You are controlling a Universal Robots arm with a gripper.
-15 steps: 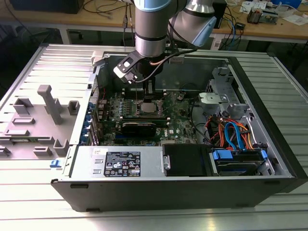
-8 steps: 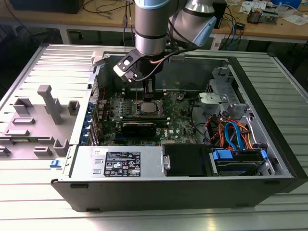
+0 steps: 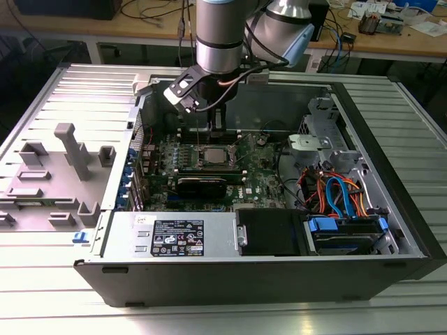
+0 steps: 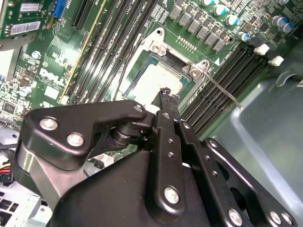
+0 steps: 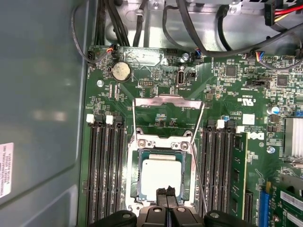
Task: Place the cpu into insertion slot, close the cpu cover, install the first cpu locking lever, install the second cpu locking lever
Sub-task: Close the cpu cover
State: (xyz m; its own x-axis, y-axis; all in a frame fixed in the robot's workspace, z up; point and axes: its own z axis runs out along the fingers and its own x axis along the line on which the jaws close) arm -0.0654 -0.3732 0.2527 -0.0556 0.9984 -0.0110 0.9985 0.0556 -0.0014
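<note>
Cpu (image 3: 213, 155) lies flat in the insertion slot (image 5: 163, 142), near the middle of the green motherboard (image 3: 164, 157). You see it as a small square chip with a plain, pale silver-grey top, ringed by the slot's dark border and silver rim.

At the exterior view's left, grey plastic fixtures (image 3: 70, 150) stand on the ribbed metal table (image 3: 391, 300), just beside the open computer case (image 3: 265, 283). Inside the case, a black expansion card (image 3: 202, 185) lies between the slot and the case's front wall.

The gripper (image 3: 214, 134) hangs straight down over the slot. In the first wrist view its jaws are pressed together on nothing, and their tips sit over one edge of the chip.

The cpu cover (image 5: 168, 99) is swung back from the slot on its hinge, and you can see green board through its window. A thin metal lever (image 4: 222, 92) angles away from one slot corner, across the long black memory slots (image 4: 227, 71).

Toward the case's corner at the exterior view's right, blue and orange cables (image 3: 342, 195) bunch together.
</note>
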